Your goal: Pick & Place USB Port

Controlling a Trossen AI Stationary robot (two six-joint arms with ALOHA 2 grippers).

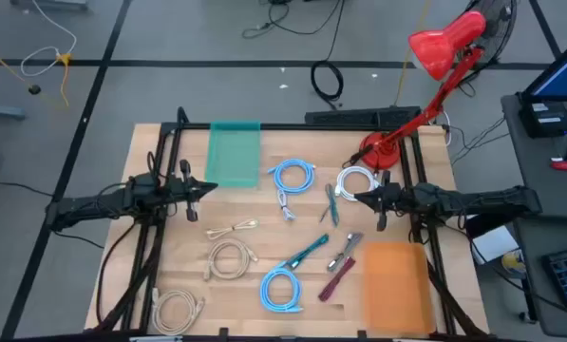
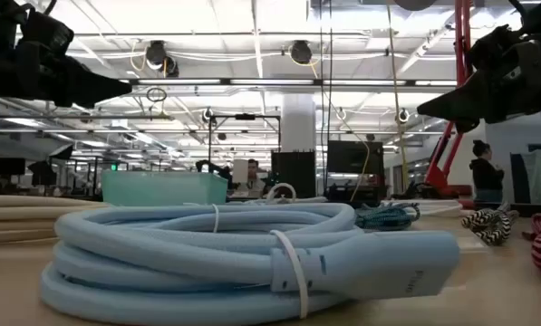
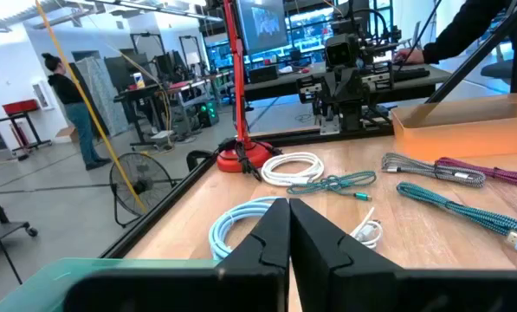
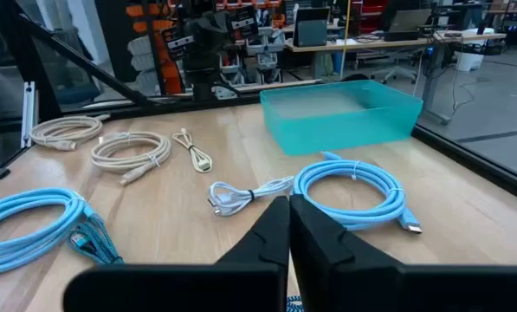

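Observation:
Several coiled cables lie flat on the wooden table. A light blue coil (image 1: 292,175) and a white coil (image 1: 355,180) lie near the middle, with a small white cable (image 1: 286,204) and a thin teal one (image 1: 330,204) beside them. Another blue coil (image 1: 281,288) lies near the front edge. My left gripper (image 1: 212,186) hovers shut by the near left corner of the green bin (image 1: 234,152). My right gripper (image 1: 351,198) hovers shut by the white coil. In the wrist views, both the left gripper (image 3: 288,221) and the right gripper (image 4: 288,217) have their fingers closed and hold nothing.
An orange bin (image 1: 395,285) sits at the near right corner. A red desk lamp (image 1: 435,76) stands on the far right, its base (image 1: 376,152) on the table. Beige coils (image 1: 228,258) (image 1: 176,309), a teal braided cable (image 1: 307,252), a grey one (image 1: 345,250) and a maroon one (image 1: 337,278) lie toward the front.

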